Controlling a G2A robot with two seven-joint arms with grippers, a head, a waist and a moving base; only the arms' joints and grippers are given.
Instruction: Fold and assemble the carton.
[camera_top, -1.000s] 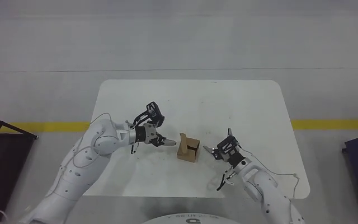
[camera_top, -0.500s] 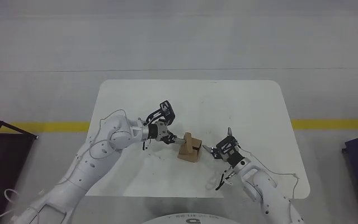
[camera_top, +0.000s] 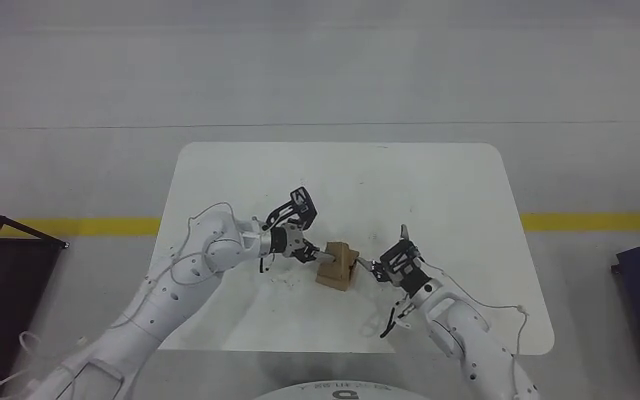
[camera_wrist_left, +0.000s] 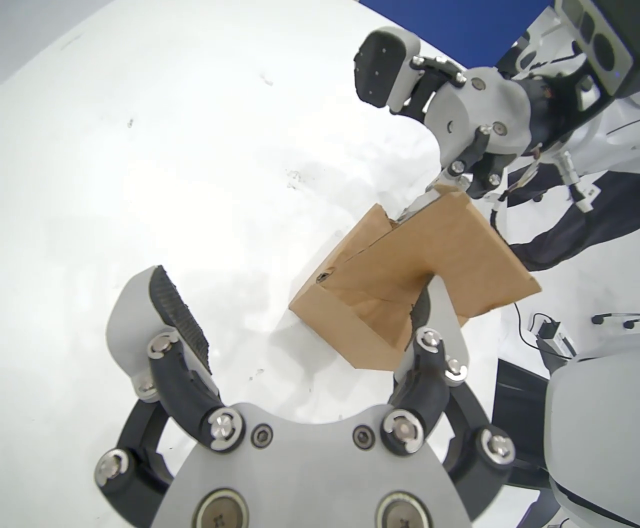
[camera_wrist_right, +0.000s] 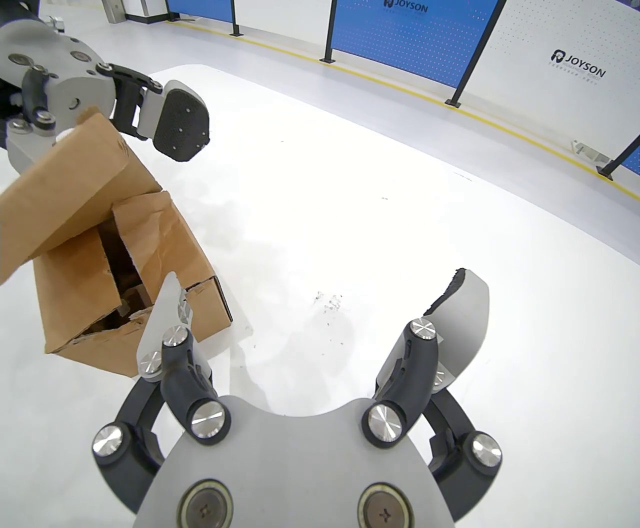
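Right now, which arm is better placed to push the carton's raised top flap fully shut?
Left, probably. The left gripper, open, is against the tilted flap that leans over the carton opening. The right gripper, open, sits low beside the carton's side wall.

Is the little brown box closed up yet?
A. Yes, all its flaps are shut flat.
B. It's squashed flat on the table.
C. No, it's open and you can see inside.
C: in the right wrist view the carton gapes, its dark inside showing under a big flap that slants over it.
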